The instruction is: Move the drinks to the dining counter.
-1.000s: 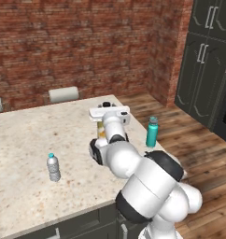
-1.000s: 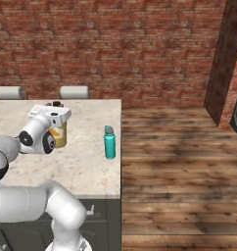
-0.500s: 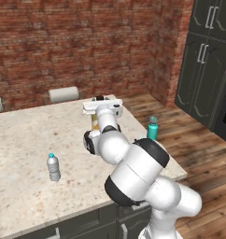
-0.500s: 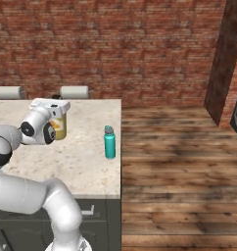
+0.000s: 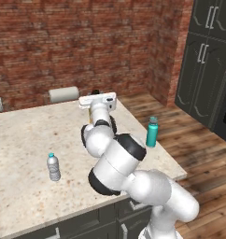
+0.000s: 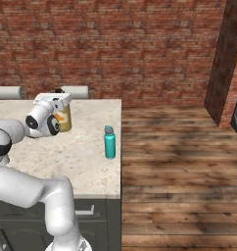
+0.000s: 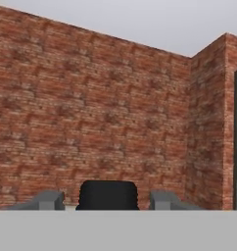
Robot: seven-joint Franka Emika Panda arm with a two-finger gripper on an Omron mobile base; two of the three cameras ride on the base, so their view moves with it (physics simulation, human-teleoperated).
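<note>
The claw [image 7: 108,198] is partly closed, its two grey fingers [image 7: 51,200] on either side of the juice bottle's black cap [image 7: 108,194]. The yellow-orange juice bottle [image 6: 63,119] is held above the speckled stone counter [image 6: 86,162], with the teal bottle [image 6: 109,142] near the edge and the small water bottle [image 5: 53,166] well apart.

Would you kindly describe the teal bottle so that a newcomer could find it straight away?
Start at the stone-topped island in front of the brick wall. The teal bottle stands upright near the edge that faces the wooden floor, apart from the others. Its solid teal body and grey cap set it apart from the small clear bottle with a blue cap and the yellow-orange juice bottle in the gripper.
</note>
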